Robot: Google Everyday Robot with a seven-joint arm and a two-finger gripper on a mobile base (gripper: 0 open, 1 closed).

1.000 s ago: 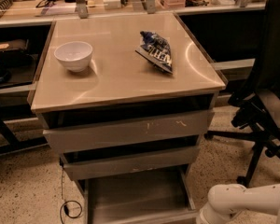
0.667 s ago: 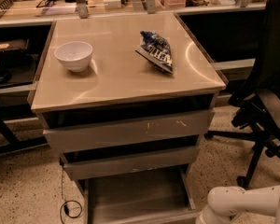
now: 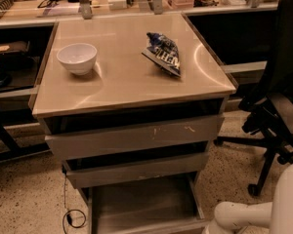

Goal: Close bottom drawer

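Observation:
The bottom drawer (image 3: 141,204) stands pulled out at the foot of the grey cabinet. Its flat grey floor and low side walls show, and its front strip is cut off by the lower edge of the view. Above it sit a grey drawer front with a pale scuff (image 3: 136,170) and a taller front with white scratches (image 3: 136,136). A white link of my arm (image 3: 244,216) lies at the lower right, just right of the open drawer. My gripper is out of view beyond the frame's lower edge.
A white bowl (image 3: 77,57) and a blue snack bag (image 3: 163,52) lie on the cabinet's beige top (image 3: 122,87). A black office chair (image 3: 276,116) stands close on the right. A thin cable (image 3: 71,217) lies on the floor at the left. Cluttered shelves run behind.
The white arm link at the lower right has shifted slightly and rises higher at the right edge. The bottom drawer is as far open as before.

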